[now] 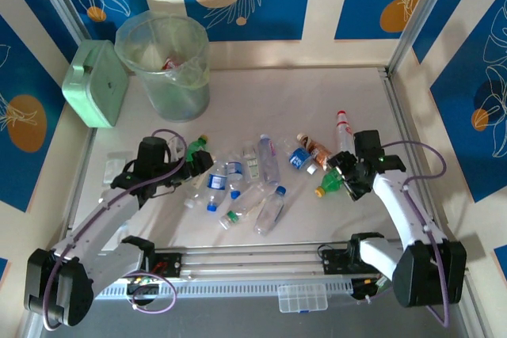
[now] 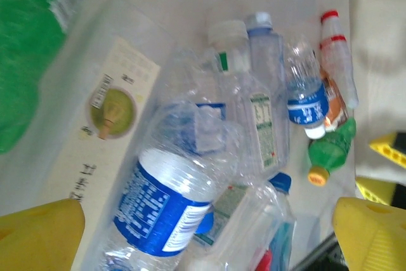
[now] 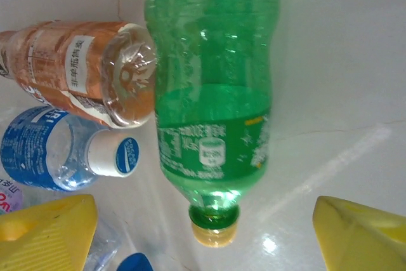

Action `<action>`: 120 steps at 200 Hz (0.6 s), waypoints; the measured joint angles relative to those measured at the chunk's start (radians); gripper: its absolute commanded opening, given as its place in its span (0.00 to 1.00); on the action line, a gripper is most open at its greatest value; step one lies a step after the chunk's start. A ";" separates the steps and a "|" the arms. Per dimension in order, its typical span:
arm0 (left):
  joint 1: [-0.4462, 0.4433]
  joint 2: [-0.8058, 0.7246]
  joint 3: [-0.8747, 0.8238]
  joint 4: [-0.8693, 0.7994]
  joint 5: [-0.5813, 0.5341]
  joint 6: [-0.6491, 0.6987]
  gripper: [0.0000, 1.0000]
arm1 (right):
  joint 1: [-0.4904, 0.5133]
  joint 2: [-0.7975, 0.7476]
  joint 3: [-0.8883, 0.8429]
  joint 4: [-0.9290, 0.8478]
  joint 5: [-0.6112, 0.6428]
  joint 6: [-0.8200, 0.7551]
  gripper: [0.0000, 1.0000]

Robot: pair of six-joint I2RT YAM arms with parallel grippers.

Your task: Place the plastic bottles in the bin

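The right pincer point(image 3: 204, 233) stands wide open and holds nothing. Its two yellow fingers point(image 3: 47, 230) sit either side of the yellow cap of a green bottle point(image 3: 212, 93), clear of it on both sides. The bottle lies flat on the table point(image 1: 317, 100), with its body running straight away from the fingertips. That lets the jaws straddle the narrow neck end, probably lined up so that closing would catch it across its width. Just off the one finger, a brownish bottle point(image 3: 76, 68) touches the green bottle's side. Nearer that finger lies a blue-labelled bottle point(image 3: 51, 150), close enough that a careless squeeze might nudge it. The left pincer point(image 2: 203, 239) is also spread to its full width and empty. It hangs over the thick of the plastic bottles point(image 1: 253, 176), with a crumpled clear bottle with a blue label point(image 2: 165, 207) lying between its fingers. A flat clear bottle with a cream label point(image 2: 108, 112) lies beside that one, and the rest are fanned out beyond the tips. With the heap so crowded, the wide opening seems meant to fit around one bottle without hooking a neighbour. The bin point(image 1: 174, 93) stands upright, well beyond the left pincer at the far corner, beside a mint-green box point(image 1: 95, 85). It is farther again from the right pincer, so nearly all the bottles have yet to go in.
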 measured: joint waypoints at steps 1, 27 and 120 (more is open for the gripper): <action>-0.002 0.002 0.000 0.001 0.004 0.000 1.00 | 0.000 0.005 0.000 0.005 -0.001 0.000 0.89; -0.021 0.025 0.002 0.032 0.055 -0.002 1.00 | -0.009 0.085 0.000 0.050 0.000 0.020 0.89; -0.023 0.088 0.023 0.093 0.108 -0.015 1.00 | -0.048 0.215 0.000 0.117 0.039 0.046 0.85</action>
